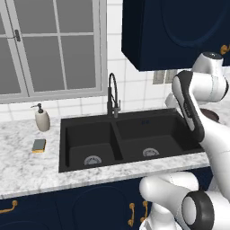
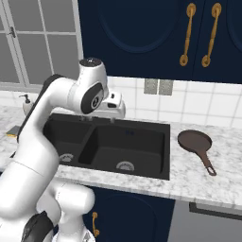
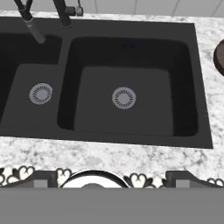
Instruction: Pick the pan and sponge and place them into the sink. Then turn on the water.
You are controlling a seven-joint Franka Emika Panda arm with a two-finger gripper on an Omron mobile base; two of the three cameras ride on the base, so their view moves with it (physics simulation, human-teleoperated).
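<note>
The claw (image 3: pixel 112 177) hangs wide and holds nothing above the sink (image 3: pixel 183 87). The pan (image 2: pixel 194 141) lies on the surface (image 2: pixel 198 179) at the sink's 3 o'clock; the sponge (image 1: pixel 39 145) sits at its 9 o'clock.

You are looking at a white-and-grey marble counter (image 1: pixel 27 166) running along a white tiled wall (image 2: pixel 208 106), with navy base cabinets (image 1: pixel 90 206) carrying brass handles (image 1: pixel 131 214) below. A grey-framed window (image 1: pixel 54 45) is sitting behind the counter, and navy upper cabinets (image 2: pixel 142 38) are hanging beside it above two wall outlets (image 2: pixel 158 87).
</note>
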